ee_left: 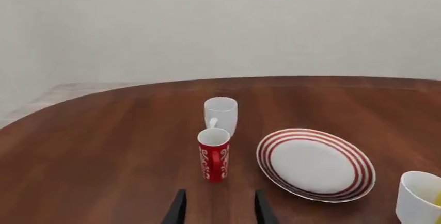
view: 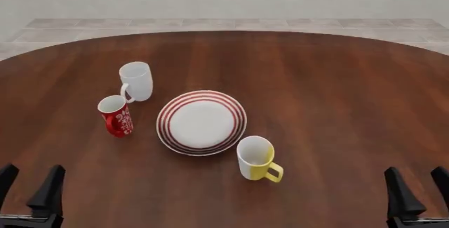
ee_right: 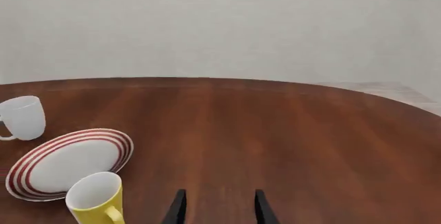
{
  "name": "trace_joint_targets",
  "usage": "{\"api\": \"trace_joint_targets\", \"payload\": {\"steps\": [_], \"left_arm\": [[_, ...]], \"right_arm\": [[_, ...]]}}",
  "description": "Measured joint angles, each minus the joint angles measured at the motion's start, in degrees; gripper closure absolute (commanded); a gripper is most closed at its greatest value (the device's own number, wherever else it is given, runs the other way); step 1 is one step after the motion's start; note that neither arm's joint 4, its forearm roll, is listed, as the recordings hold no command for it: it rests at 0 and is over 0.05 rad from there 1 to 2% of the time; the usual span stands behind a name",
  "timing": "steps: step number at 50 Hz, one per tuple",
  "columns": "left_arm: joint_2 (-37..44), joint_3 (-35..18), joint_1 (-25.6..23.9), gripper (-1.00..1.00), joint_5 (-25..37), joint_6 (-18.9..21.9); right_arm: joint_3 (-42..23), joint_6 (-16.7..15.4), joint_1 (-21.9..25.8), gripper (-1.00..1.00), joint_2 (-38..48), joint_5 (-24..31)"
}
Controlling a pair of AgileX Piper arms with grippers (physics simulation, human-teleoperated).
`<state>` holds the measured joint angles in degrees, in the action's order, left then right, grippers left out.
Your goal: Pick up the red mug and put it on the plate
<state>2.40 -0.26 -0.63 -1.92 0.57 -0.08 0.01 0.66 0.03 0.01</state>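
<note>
there are three mugs on the table (view: pixel 337 107): one red mug (view: pixel 116 115) with a white pattern, one white mug (view: pixel 136 81), and one yellow mug (view: pixel 257 158) with a white inside. there is one plate (view: pixel 201 122), white with red rings round its rim. there is one table, round and dark brown wood. two grippers show at the near edge, the left gripper (view: pixel 28 182) and the right gripper (view: pixel 418 182), each with two black fingers set apart, which makes four fingers in all.
</note>
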Motion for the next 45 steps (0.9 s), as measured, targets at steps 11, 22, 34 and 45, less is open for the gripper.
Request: {"api": "trace_joint_targets", "payload": {"steps": [11,22,34,45], "left_arm": [[4.3,-0.4,-2.5,-1.00,-3.7,0.1],[1.1,-0.2,-4.3,-1.00,-0.6,0.5],[4.1,-4.3,-6.0,-1.00,0.4,-0.7],[15.9,-10.3,-5.4,-1.00,-3.3,-2.1]], "right_arm": [[-0.2,0.7,-0.4,-1.00,0.5,0.3],[-0.6,0.0,-0.2,-1.00,0.2,0.9],[-0.9,-0.4,0.2,-1.00,0.1,1.3],[-0.8,-0.8,0.6,-1.00,0.3,1.3]]}}
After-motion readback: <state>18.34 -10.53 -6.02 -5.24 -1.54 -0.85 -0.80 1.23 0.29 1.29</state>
